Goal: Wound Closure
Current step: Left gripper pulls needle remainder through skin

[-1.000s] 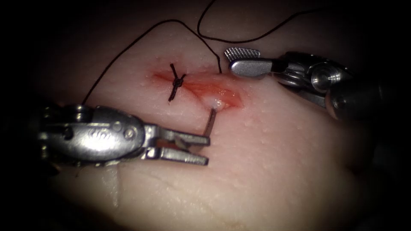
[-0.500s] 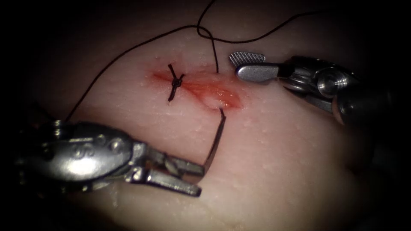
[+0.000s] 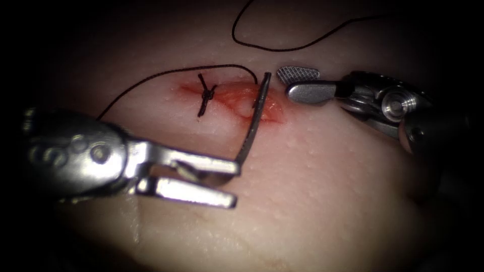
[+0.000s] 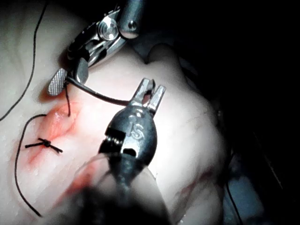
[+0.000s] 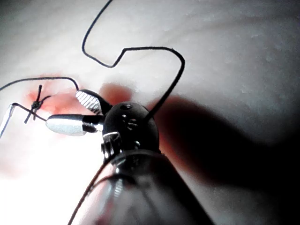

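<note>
The left tool (image 3: 229, 184) has the needle (image 3: 253, 121) by one end, pinched at the tip of its upper finger, though the two fingers look spread apart and I can't quite tell how the grip is made; the needle arcs up across the cut (image 3: 237, 103), free of the tissue (image 3: 327, 191), its far end just beside the right tool (image 3: 302, 83); half a second ago that end sat below the cut, so the needle has been lifted clear and swung upward; the right tool's fingers stand open on the right of the cut, holding nothing; the thread (image 3: 151, 83) runs from the needle's top end back down into the cut, and from the skin at the cut's upper edge out to the left, with another loop lying above; one knot (image 3: 206, 95) is tied toward the left end of the cut; the stretch to its right, with red fluid (image 3: 267, 113), gapes unclosed, so more stitches are left.
</note>
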You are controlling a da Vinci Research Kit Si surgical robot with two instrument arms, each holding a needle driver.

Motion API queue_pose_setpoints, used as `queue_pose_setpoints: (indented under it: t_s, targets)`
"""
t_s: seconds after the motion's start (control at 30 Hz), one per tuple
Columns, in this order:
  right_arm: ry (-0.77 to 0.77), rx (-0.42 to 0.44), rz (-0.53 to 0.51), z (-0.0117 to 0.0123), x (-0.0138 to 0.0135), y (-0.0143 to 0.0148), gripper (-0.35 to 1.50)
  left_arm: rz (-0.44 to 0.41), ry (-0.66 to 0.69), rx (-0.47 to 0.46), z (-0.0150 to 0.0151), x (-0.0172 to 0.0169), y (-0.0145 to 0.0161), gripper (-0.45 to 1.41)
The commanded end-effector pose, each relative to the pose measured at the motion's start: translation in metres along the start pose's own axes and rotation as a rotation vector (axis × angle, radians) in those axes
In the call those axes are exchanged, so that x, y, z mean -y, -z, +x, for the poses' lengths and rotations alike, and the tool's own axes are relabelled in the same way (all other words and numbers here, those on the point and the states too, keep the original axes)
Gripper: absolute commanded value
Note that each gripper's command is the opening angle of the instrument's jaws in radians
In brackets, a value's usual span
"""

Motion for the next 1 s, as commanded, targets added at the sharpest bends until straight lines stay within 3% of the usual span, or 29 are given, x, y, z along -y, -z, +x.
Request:
queue_pose_setpoints:
  t_s: [0.03,0.33,0.47,0.6,0.67,0.7,1.0]
  targets:
    - [0.014,0.008,-0.005,-0.0009,-0.0001,0.0000,0.86,0.021,-0.013,0.003,-0.0001,-0.0001,-0.0005,-0.45]
    - [0.042,0.018,0.014,-0.0018,0.0013,0.0007,0.69,0.167,-0.145,-0.001,0.0023,0.0040,0.0000,-0.45]
    - [0.043,0.018,0.019,-0.0021,0.0023,0.0003,0.71,0.221,-0.187,-0.009,0.0026,0.0054,-0.0002,-0.45]
    - [0.037,0.016,0.021,-0.0013,0.0032,0.0004,0.91,0.240,-0.223,0.007,0.0014,0.0049,-0.0006,-0.45]
    - [-0.009,0.019,0.023,-0.0010,0.0036,0.0004,0.98,0.245,-0.232,0.017,0.0004,0.0043,-0.0009,-0.45]
    - [-0.103,0.024,0.024,-0.0007,0.0041,0.0004,1.01,0.250,-0.241,0.025,-0.0006,0.0038,-0.0011,-0.45]
    - [-0.222,0.033,0.035,0.0001,0.0061,0.0003,0.95,0.263,-0.296,0.071,-0.0064,0.0010,-0.0032,-0.45]
